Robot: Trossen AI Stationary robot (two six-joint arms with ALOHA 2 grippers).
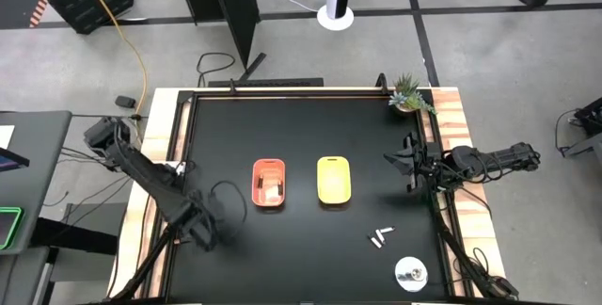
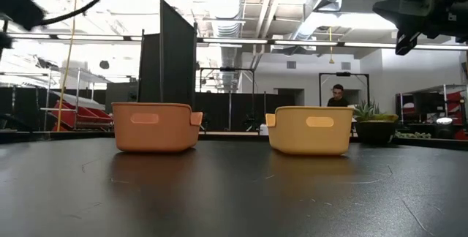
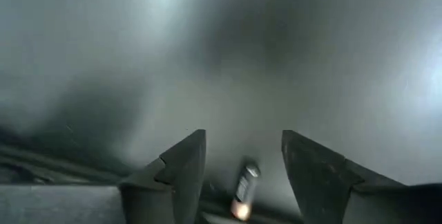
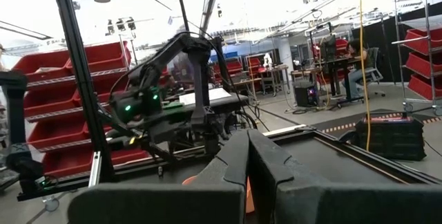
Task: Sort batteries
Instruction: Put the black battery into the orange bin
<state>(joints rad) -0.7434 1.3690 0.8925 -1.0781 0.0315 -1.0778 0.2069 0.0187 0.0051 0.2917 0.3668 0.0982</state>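
My left gripper [image 3: 242, 141] is open and low over the table's near left part [image 1: 200, 232]. One small silvery battery [image 3: 244, 186] shows between its fingers, apart from both; the high view hides it under the gripper. Two or three more batteries [image 1: 381, 237] lie flat on the table, near and right of the yellow tray [image 1: 334, 180]. The orange tray [image 1: 269, 183] stands left of the yellow one, with whitish pieces inside. My right gripper [image 1: 406, 166] hangs shut above the table's right side [image 4: 248, 137].
A round silvery disc [image 1: 411, 271] lies at the near right corner. A small potted plant [image 1: 411, 98] stands at the far right corner. The low view shows both trays [image 2: 155, 127] [image 2: 311, 129] side by side, with bare black table before them.
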